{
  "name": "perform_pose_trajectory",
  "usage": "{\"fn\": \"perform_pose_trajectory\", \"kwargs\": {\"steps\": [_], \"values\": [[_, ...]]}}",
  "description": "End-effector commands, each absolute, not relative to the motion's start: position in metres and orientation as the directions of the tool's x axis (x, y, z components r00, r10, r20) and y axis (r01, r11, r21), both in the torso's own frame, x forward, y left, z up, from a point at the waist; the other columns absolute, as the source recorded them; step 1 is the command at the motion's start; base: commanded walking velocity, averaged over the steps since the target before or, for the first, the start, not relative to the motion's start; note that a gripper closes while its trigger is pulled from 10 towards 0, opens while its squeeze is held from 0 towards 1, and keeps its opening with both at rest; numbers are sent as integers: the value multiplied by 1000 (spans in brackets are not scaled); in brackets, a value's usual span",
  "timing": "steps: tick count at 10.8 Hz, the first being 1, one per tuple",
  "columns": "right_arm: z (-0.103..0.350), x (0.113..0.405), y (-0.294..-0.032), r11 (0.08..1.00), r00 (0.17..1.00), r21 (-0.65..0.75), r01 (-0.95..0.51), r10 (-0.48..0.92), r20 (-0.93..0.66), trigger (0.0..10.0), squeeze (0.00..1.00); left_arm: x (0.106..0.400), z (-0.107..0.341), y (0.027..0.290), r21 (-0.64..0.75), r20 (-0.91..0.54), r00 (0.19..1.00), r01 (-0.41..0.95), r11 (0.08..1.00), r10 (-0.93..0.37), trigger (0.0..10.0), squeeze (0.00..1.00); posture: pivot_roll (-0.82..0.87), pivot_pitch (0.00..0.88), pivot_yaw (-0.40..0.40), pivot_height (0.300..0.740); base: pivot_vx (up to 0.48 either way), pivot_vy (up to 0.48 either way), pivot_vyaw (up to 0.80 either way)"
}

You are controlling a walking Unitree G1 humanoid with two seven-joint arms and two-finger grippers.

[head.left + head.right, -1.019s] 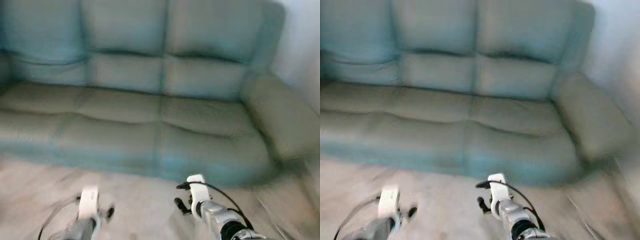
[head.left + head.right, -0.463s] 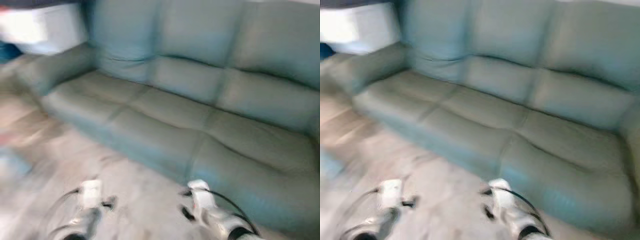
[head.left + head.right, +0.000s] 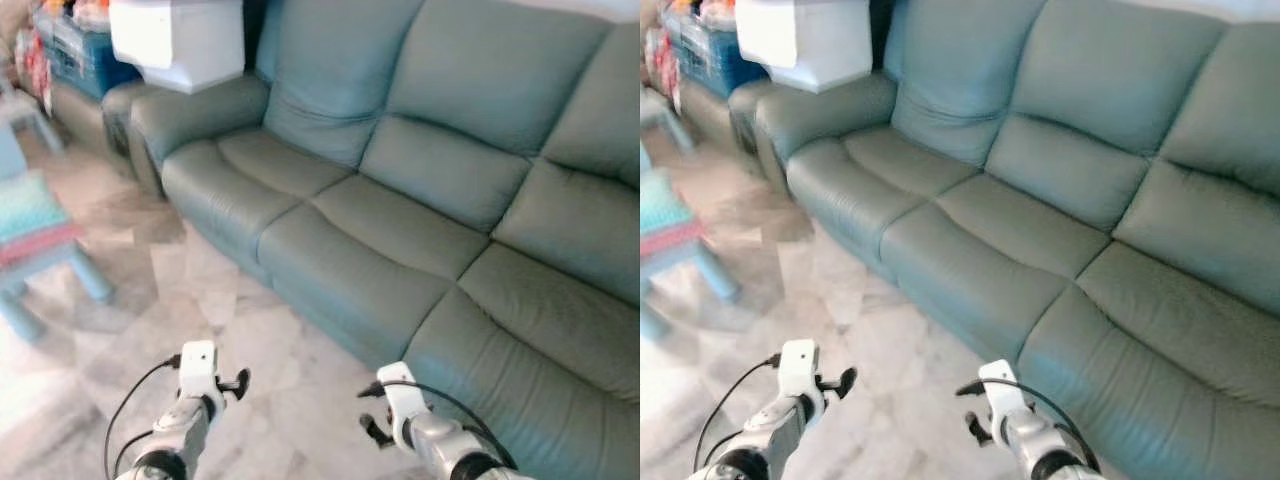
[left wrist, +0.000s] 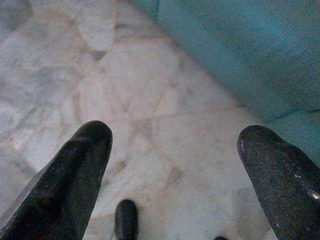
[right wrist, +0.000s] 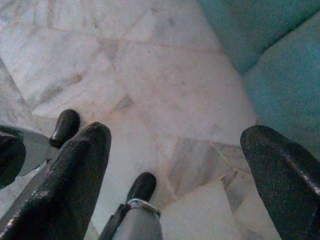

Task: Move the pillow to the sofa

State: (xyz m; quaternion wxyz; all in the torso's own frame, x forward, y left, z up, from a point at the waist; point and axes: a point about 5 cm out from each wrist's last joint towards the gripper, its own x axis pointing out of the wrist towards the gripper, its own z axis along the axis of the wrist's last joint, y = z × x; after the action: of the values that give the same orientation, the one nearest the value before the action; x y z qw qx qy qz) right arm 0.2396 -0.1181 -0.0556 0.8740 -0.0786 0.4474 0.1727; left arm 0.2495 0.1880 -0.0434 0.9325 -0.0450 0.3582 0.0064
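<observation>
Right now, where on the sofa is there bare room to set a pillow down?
All three seat cushions of the sofa look bare, from the left armrest across to the right end. The white box sits past that armrest. Both hands, left hand and right hand, hang open over marble floor.

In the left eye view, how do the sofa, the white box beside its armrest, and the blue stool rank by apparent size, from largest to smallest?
1. The sofa, by far the largest.
2 and 3. The white box and the blue stool look about alike. Both are cut by the picture's edge, and the stool stands nearer the camera, so I do not rank them.
</observation>
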Motion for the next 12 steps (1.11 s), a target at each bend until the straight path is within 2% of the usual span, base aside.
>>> {"fn": "perform_pose_trajectory", "kwargs": {"steps": [1, 2, 4, 5, 7, 12], "values": [[-52, 244, -114, 929, 549, 25, -370, 240, -801, 10000, 0, 250, -42, 196, -28, -682, 731, -60, 998, 25, 10000, 0, -86, 0, -45, 740, 0, 0, 0], [-52, 244, -114, 933, 552, 36, -357, 242, -798, 10000, 0, 248, -44, 196, -60, -695, 719, -72, 996, 10, 10000, 0, -96, 0, -42, 740, 0, 0, 0], [-51, 246, -115, 945, 558, 62, -323, 243, -793, 10000, 0, 247, -46, 191, -41, -707, 707, -17, 999, -17, 10000, 0, -98, 28, -35, 740, 0, 0, 0], [-51, 246, -115, 945, 557, 64, -322, 244, -794, 10000, 0, 247, -45, 193, -36, -708, 706, -38, 999, 1, 10000, 0, -98, 30, -35, 740, 0, 0, 469], [-49, 249, -113, 929, 552, 48, -366, 259, -792, 10000, 0, 246, -46, 197, -18, -716, 698, -38, 999, 14, 10000, 0, -101, 51, -34, 740, 0, 0, 800], [-47, 251, -114, 927, 555, 39, -373, 256, -791, 10000, 0, 246, -46, 197, -13, -725, 689, -49, 999, 25, 10000, 0, -108, 66, -33, 740, 0, 0, 800]]}}
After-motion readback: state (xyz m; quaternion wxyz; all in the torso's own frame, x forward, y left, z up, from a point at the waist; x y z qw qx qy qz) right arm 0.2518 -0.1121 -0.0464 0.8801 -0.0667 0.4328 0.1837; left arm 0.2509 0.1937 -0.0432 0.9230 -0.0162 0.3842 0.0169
